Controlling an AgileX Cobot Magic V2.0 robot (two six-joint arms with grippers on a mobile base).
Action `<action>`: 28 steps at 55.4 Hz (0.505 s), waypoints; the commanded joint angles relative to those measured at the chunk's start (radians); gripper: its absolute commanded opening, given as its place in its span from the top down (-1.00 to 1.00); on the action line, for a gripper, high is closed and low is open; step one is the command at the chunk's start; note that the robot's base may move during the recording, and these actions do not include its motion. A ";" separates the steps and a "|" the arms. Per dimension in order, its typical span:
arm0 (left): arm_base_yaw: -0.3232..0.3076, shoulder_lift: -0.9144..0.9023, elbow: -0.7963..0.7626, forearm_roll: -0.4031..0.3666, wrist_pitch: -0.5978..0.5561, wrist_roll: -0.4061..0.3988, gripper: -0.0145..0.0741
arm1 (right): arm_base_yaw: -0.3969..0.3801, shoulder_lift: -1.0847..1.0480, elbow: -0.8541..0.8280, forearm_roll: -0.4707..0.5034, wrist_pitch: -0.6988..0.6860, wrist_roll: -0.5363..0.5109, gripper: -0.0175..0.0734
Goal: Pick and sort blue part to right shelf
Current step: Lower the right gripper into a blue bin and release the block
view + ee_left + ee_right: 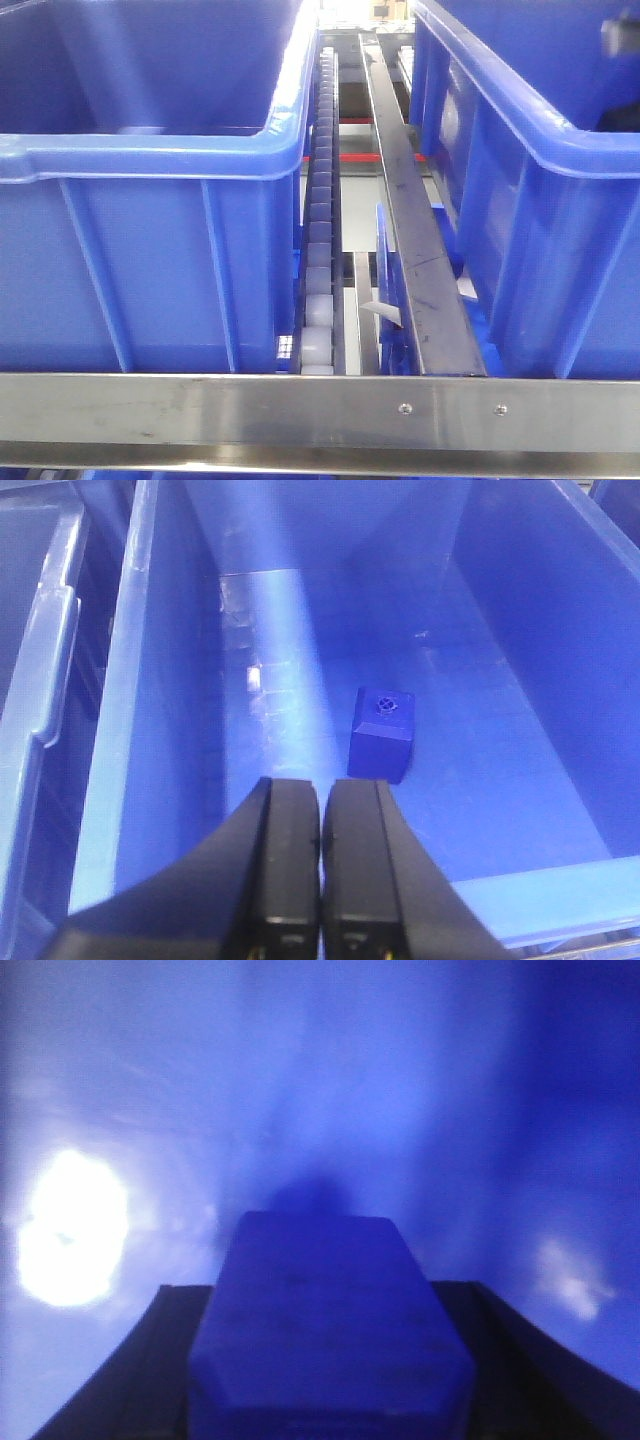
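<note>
My right gripper (322, 1290) is shut on a blue part (330, 1360), a blocky piece that fills the gap between the two dark fingers; a blurred blue surface lies close behind it. In the left wrist view my left gripper (320, 785) is shut with nothing between its black fingers, hanging over a large blue bin (160, 680). A small blue cube (381, 735) with a round hole on top lies on that bin's floor, just beyond and right of the fingertips. The front view shows the right shelf by its brushed metal front rail (320, 410).
Two large blue bins, left (150, 160) and right (530, 150), stand on the shelf with a roller track (320, 250) and a dark metal guide bar (415, 250) between them. Another blue bin's rim (45, 670) borders the left wrist view.
</note>
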 commanded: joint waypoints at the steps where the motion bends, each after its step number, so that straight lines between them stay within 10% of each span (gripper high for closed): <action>1: 0.002 0.002 -0.027 0.010 -0.072 -0.001 0.40 | -0.007 -0.031 -0.036 0.001 -0.048 -0.011 0.07; 13: 0.002 0.002 -0.027 0.010 -0.072 -0.001 0.39 | -0.007 -0.030 -0.052 0.001 -0.011 -0.011 -0.76; 28: 0.002 -0.051 -0.010 0.011 -0.045 -0.006 0.39 | -0.007 -0.116 -0.084 0.001 0.035 -0.011 -0.73</action>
